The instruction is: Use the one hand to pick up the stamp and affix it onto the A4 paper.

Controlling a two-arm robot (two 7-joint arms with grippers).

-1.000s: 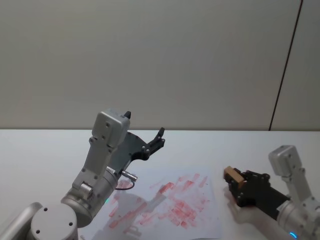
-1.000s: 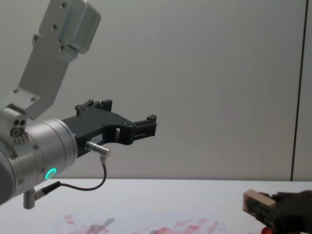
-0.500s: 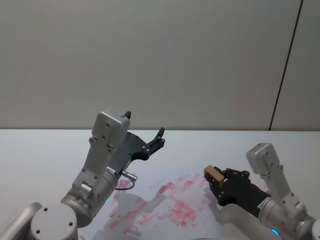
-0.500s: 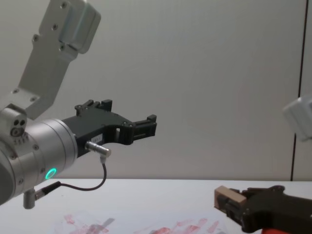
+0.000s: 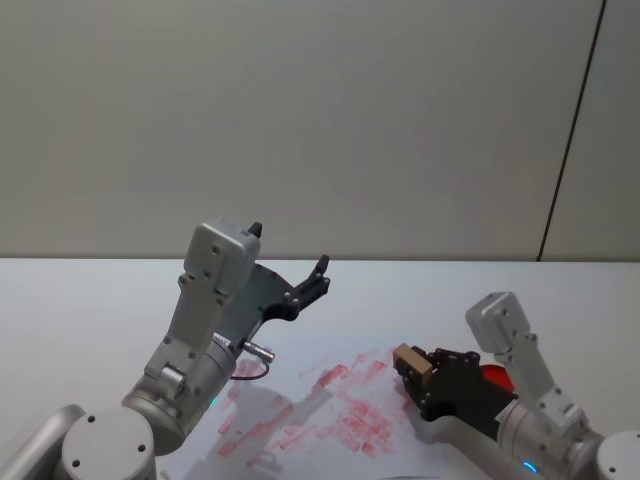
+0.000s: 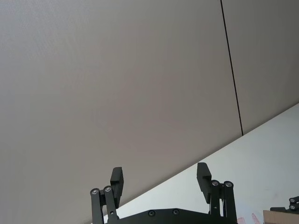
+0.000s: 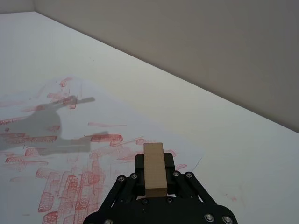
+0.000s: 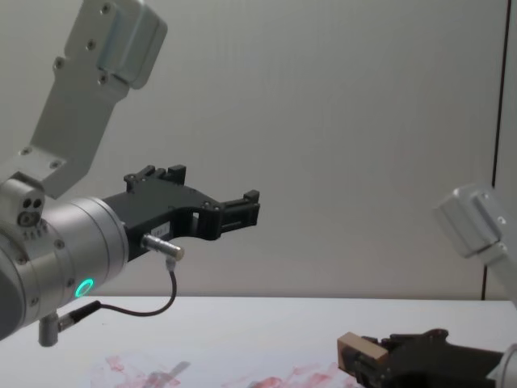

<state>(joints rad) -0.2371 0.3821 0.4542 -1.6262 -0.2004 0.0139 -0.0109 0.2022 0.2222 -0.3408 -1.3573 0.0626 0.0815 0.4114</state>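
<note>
My right gripper (image 5: 417, 375) is shut on the stamp (image 5: 409, 360), a pale tan wooden block that sticks out past its black fingers. It hovers over the right part of the A4 paper (image 5: 330, 412), a white sheet covered with red ink marks. In the right wrist view the stamp (image 7: 154, 169) sits between the right gripper's (image 7: 154, 182) jaws, with the paper (image 7: 70, 154) below and beyond it. The chest view has the stamp (image 8: 360, 351) low, just above the paper (image 8: 242, 378). My left gripper (image 5: 320, 276) is raised over the sheet's far left part, open (image 6: 159, 176) and holding nothing.
A red pad (image 5: 495, 377) lies on the white table (image 5: 80, 300) behind my right arm, partly hidden by it. A grey wall stands behind the table. The left arm casts a shadow on the paper's left half.
My right gripper has carried the stamp leftwards, from beside the paper's right edge to over its right part. The left arm has not moved.
</note>
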